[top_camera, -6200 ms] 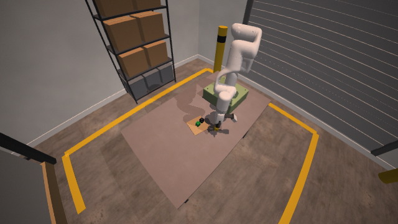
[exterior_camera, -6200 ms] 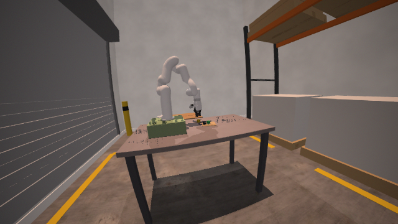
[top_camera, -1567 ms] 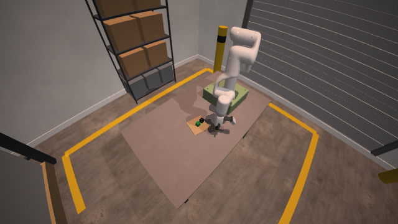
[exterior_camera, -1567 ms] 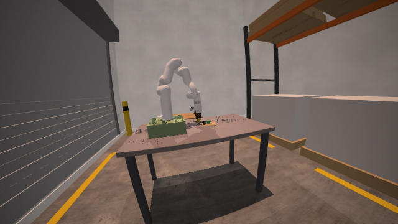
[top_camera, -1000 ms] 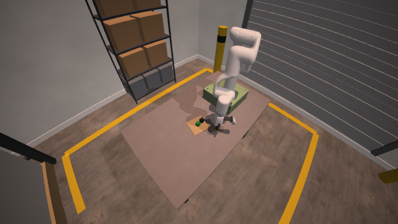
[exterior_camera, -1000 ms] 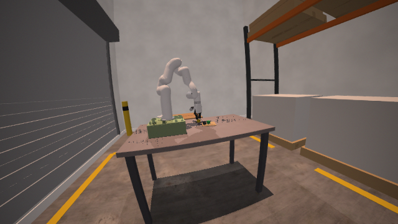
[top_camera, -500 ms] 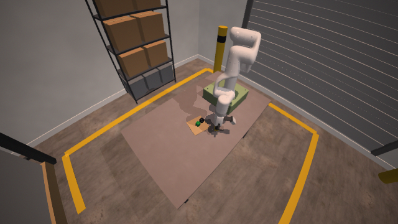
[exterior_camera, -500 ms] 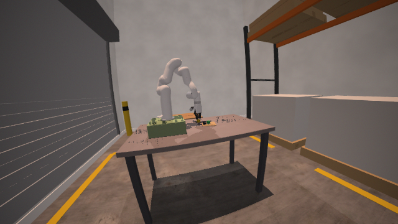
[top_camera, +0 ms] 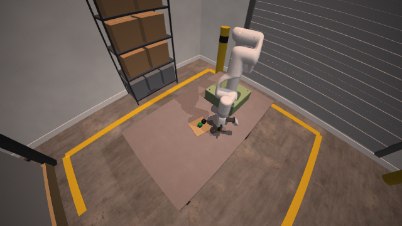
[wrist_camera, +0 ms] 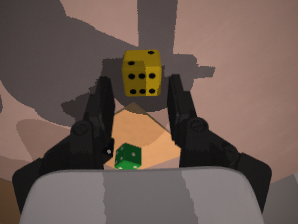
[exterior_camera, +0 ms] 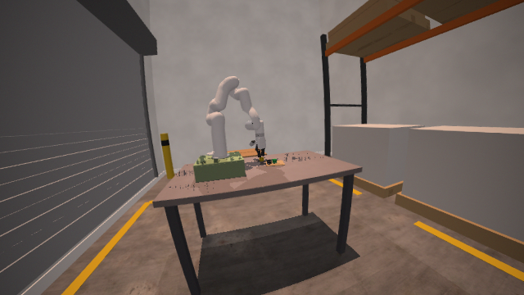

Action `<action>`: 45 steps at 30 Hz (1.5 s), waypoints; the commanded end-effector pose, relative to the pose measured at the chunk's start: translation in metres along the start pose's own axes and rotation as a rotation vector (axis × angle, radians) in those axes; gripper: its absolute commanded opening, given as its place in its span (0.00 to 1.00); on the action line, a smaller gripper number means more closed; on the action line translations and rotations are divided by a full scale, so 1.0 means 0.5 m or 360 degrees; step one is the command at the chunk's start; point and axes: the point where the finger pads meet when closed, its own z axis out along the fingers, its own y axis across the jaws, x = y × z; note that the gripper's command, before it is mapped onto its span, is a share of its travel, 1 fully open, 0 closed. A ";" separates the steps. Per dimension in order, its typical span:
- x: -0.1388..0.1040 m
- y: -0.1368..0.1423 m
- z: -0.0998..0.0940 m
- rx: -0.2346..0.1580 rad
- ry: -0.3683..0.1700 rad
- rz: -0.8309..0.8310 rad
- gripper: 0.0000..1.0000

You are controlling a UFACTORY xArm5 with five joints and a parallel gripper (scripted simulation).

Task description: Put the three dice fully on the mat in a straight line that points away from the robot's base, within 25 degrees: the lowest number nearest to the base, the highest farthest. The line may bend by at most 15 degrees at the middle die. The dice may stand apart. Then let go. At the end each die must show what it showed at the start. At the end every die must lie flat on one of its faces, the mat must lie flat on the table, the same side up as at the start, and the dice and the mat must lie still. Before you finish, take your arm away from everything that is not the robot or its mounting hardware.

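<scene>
A small tan mat [top_camera: 198,127] lies on the table in front of the robot's base [top_camera: 228,96]. A green die [top_camera: 200,125] and a black die [top_camera: 203,121] sit on it, the black one nearer the base. A yellow die [wrist_camera: 143,72] rests on the table just off the mat's corner [wrist_camera: 143,136]. My gripper [wrist_camera: 140,89] points down over it, half open, with a fingertip on each side of the die and a gap on both sides. The green die also shows in the wrist view [wrist_camera: 127,156], on the mat under my palm. The arm hides the yellow die in the top view.
The green base block [exterior_camera: 219,167] stands at the table's near-left in the exterior view. A yellow bollard [top_camera: 222,48] and a shelf rack with boxes [top_camera: 138,47] stand on the floor beyond the table. The table's edges lie well away from the mat.
</scene>
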 end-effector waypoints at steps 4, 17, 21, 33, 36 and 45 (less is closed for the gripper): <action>-0.001 0.002 -0.002 -0.0004 -0.0001 0.0000 0.47; -0.001 0.002 -0.002 -0.0004 -0.0001 0.0000 0.47; -0.001 0.002 -0.002 -0.0004 -0.0001 0.0000 0.47; -0.001 0.002 -0.002 -0.0004 -0.0001 0.0000 0.47; -0.001 0.002 -0.001 -0.0004 -0.0001 0.0000 0.47; -0.001 0.002 0.013 -0.0004 -0.0001 0.0000 0.47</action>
